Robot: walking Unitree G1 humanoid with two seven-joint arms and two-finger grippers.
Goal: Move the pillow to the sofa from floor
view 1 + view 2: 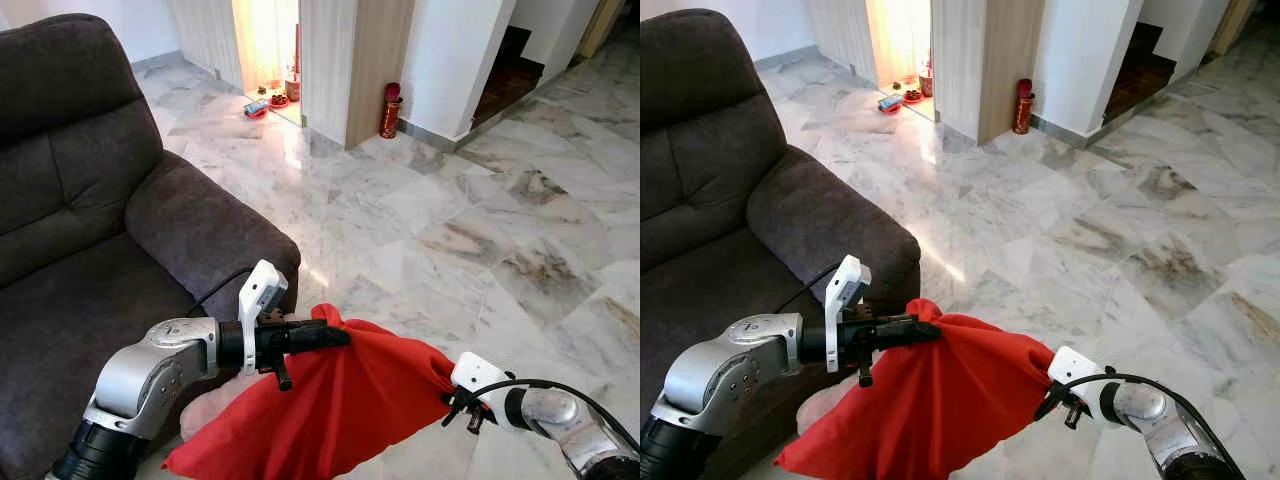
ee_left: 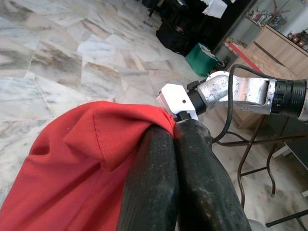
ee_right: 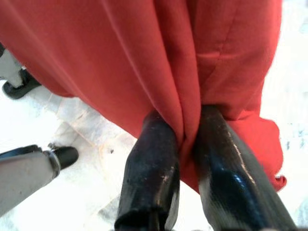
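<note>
While your two arms hold it up between them, the red fabric pillow [image 1: 330, 410] hangs slack like a loose cloth case, creased and sagging toward the floor; you can see a pale pinkish patch [image 1: 205, 408] at its lower left edge. Your left end effector [image 1: 325, 335] is clenched on the pillow's upper left corner, the fingers [image 2: 159, 187] pressed together with cloth bunched between them; your right end effector [image 1: 1045, 397] is clamped on the gathered right corner, red folds squeezed between its two fingers [image 3: 151, 173]. The pillow is off the floor, just beside the front of the dark grey upholstered sofa [image 1: 90, 250]; its left corner sits close to the rounded sofa armrest [image 1: 210, 235], touching or not you cannot tell. To your right and ahead lies open white-and-grey marble tile floor [image 1: 480, 230]; farther off stand a wood-panelled wall pillar [image 1: 375, 65] and a small red cylinder [image 1: 389, 115] at its base, well apart from you.
</note>
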